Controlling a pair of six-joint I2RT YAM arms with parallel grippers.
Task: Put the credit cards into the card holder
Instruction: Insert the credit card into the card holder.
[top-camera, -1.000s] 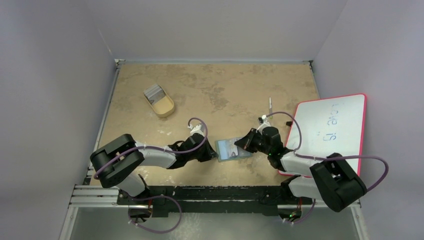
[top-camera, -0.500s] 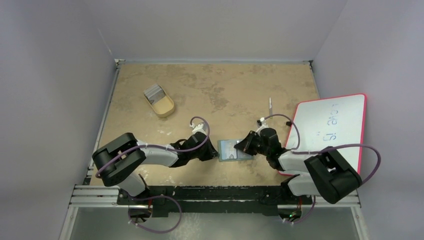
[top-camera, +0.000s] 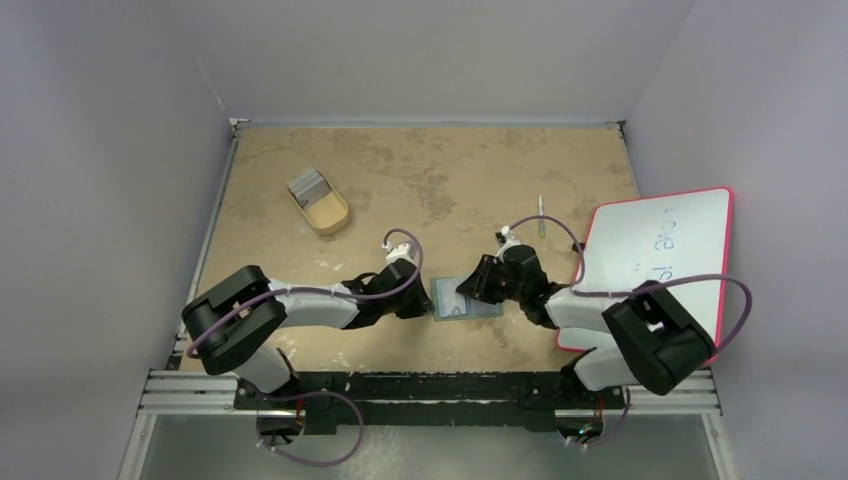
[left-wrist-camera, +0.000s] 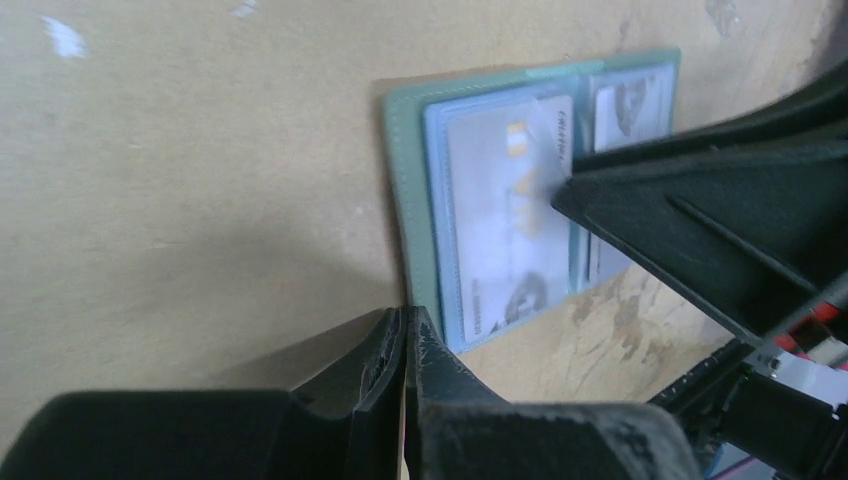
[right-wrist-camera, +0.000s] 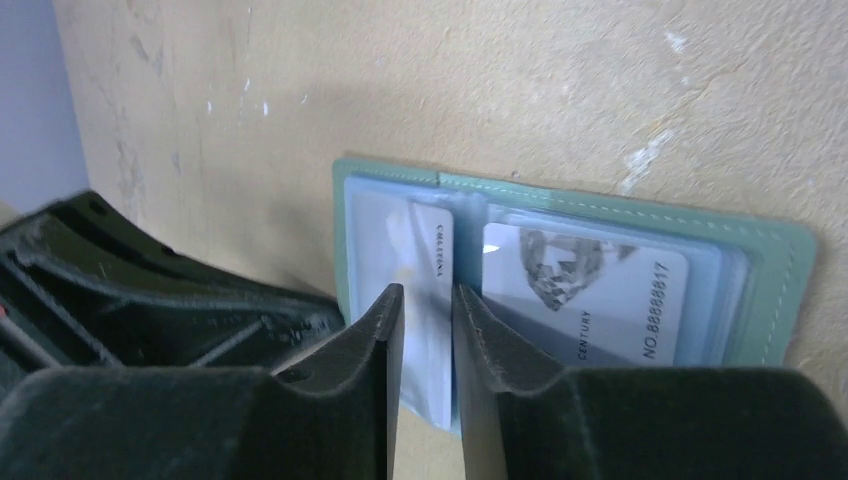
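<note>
The card holder (top-camera: 481, 307) lies open and flat on the table, between the two grippers. It is grey-green with clear pockets (right-wrist-camera: 770, 280). One pale credit card (right-wrist-camera: 420, 250) sits in its left pocket and another (right-wrist-camera: 590, 285) in its right pocket. My left gripper (top-camera: 425, 300) is shut on the holder's left edge (left-wrist-camera: 410, 200). My right gripper (top-camera: 470, 288) hovers low over the holder's middle fold (right-wrist-camera: 428, 300), jaws a narrow gap apart with nothing between them. More grey cards (top-camera: 308, 184) lie in the tan tray.
The tan oval tray (top-camera: 330, 215) stands at the back left. A pink-edged whiteboard (top-camera: 665, 250) lies along the right side, partly under the right arm. A thin pen (top-camera: 541, 212) lies beside the whiteboard's upper left corner.
My right gripper has moved slightly left over the holder's middle. The holder has slid slightly left. My left gripper has stayed at the holder's left edge.
</note>
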